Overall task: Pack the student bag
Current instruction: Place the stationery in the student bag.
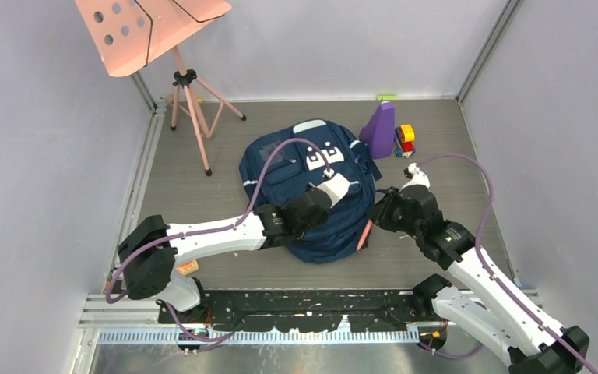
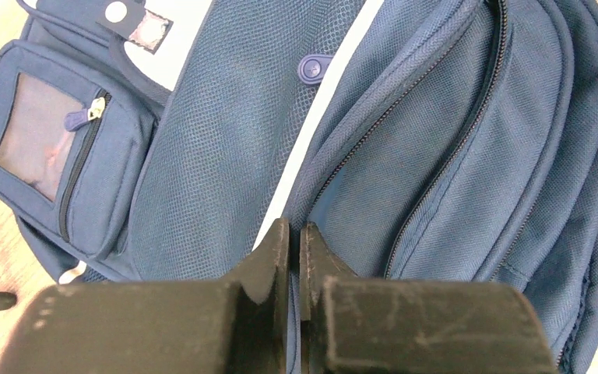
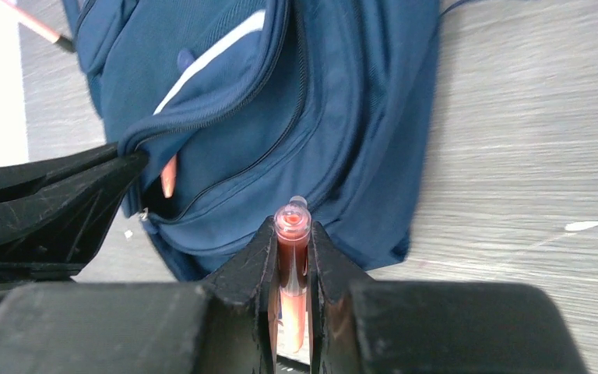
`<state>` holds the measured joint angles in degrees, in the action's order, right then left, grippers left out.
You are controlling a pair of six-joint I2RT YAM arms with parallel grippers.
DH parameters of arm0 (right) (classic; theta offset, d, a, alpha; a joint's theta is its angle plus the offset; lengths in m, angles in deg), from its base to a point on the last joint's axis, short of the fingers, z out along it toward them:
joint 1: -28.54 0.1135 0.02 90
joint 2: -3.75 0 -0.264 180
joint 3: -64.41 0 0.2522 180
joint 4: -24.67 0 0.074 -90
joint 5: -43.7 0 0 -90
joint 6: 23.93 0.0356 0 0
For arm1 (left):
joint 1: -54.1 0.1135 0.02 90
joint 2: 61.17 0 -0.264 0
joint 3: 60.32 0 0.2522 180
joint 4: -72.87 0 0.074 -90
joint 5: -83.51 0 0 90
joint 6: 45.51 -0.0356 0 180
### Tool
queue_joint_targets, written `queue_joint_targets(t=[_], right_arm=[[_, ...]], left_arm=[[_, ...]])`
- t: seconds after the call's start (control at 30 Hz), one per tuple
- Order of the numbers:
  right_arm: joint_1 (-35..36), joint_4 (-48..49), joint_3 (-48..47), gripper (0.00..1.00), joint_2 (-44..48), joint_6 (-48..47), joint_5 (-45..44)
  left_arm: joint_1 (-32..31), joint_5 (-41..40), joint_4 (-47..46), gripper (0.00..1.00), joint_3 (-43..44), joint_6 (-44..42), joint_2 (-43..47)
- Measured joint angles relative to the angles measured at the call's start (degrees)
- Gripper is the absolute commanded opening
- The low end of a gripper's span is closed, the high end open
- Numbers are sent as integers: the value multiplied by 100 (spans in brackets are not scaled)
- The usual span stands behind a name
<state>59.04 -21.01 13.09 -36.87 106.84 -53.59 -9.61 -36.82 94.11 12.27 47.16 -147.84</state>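
i log: backpack centre frame; left claw pinching its pocket edge; right claw pinching orange pen.

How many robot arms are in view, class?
2. The left arm reaches over the student bag; the right arm stands at its right side, holding an orange pen.

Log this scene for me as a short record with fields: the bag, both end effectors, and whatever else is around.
Bag: navy backpack, lying mid-table, front up
Left end effector: shut, apparently pinching the lip of a front pocket
Right end effector: shut on an orange pen, beside the bag's right edge
That pocket: slightly agape, something orange inside
Behind bag: purple wedge, small coloured toy, pink stand
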Motion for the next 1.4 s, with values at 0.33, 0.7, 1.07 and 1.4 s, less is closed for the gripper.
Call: queue_joint_targets(t=[0.33,0.7,1.07,1.4], right_arm=[[-15,1451,507,0,-1012,1117,1631],[-15,2474,326,1,-1661,1851,2000],[22,3895,448,0,-2039,2859,1447],[236,4791,802,1,-2417,3215,-133]], left_arm=[[118,393,-122,0,-245,11,1128],[190,791,-4,0,-247,22,1191],[221,1102,-153,0,-264,358,1191],[234,1193,-258,0,-273,741,1191]])
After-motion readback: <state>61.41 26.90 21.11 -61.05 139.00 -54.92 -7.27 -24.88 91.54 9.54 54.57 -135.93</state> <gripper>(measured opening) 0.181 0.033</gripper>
